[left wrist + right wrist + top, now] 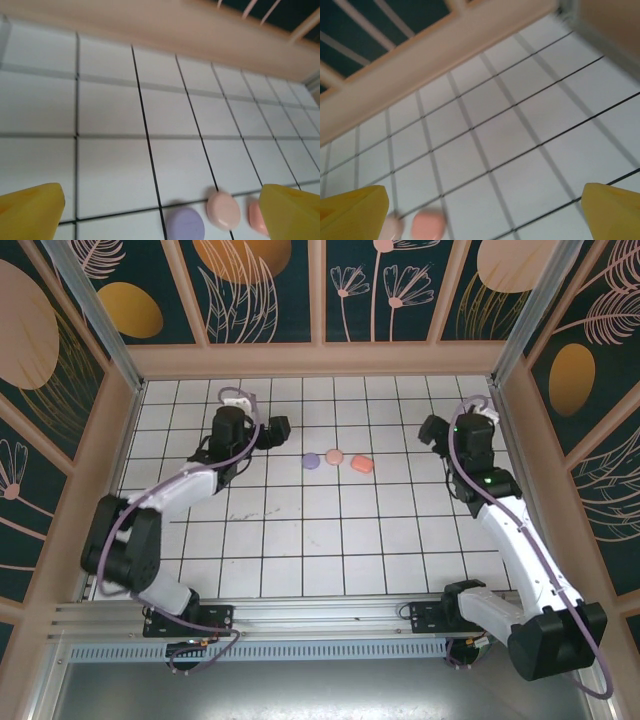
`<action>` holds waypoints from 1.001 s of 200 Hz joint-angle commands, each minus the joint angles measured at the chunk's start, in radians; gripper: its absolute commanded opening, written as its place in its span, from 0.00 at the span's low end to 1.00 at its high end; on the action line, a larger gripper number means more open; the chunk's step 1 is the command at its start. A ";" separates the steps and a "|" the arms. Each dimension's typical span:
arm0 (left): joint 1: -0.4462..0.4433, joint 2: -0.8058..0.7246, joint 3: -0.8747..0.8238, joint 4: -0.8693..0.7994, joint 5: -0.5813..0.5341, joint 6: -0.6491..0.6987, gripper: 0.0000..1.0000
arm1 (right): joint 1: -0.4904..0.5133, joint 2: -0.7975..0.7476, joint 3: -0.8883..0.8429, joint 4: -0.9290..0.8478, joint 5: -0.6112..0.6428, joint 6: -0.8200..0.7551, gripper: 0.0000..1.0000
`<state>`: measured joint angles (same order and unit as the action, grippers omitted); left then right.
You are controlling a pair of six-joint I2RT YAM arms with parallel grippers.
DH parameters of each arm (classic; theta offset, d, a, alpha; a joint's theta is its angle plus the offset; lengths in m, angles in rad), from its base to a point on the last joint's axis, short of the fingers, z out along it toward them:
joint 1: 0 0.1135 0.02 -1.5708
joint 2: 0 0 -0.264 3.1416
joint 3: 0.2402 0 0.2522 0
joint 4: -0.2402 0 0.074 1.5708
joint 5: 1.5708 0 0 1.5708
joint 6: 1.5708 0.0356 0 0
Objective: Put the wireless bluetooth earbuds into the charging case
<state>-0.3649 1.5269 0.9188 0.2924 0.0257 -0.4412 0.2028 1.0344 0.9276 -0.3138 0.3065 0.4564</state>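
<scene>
My left gripper (274, 428) is open wide and holds nothing. The purple case (185, 225), the pink case (223, 210) and the orange case (257, 218) lie in a row on the white tiles (330, 530) just ahead of it, close to its right yellow finger (292, 212). My right gripper (432, 430) is open and empty too, and the row lies ahead of it by its left finger (352, 212), the orange case nearest.
</scene>
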 commanded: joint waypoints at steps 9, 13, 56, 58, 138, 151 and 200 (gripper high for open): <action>0.004 -0.177 -0.232 0.282 -0.261 0.240 0.99 | -0.057 0.000 -0.172 0.337 0.221 -0.132 0.99; 0.004 -0.199 -0.272 0.330 -0.285 0.271 0.99 | -0.064 0.004 -0.199 0.382 0.223 -0.152 0.99; 0.086 -0.301 -0.481 0.552 -0.421 0.426 0.99 | -0.113 0.145 -0.394 0.742 0.219 -0.241 0.99; 0.091 -0.300 -0.487 0.561 -0.422 0.428 0.99 | -0.114 0.154 -0.401 0.757 0.220 -0.243 0.99; 0.245 -0.152 -0.692 0.894 -0.406 0.416 0.99 | -0.128 0.414 -0.568 1.236 0.156 -0.394 0.99; 0.258 -0.111 -0.706 0.952 -0.375 0.410 0.99 | -0.130 0.411 -0.601 1.313 0.117 -0.417 0.99; 0.330 0.001 -0.720 1.069 -0.134 0.406 0.99 | -0.161 0.448 -0.742 1.607 -0.098 -0.448 0.99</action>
<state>-0.0666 1.4799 0.1997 1.2308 -0.2653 -0.0265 0.0662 1.4582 0.2012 1.0966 0.3576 0.0433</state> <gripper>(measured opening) 0.987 0.990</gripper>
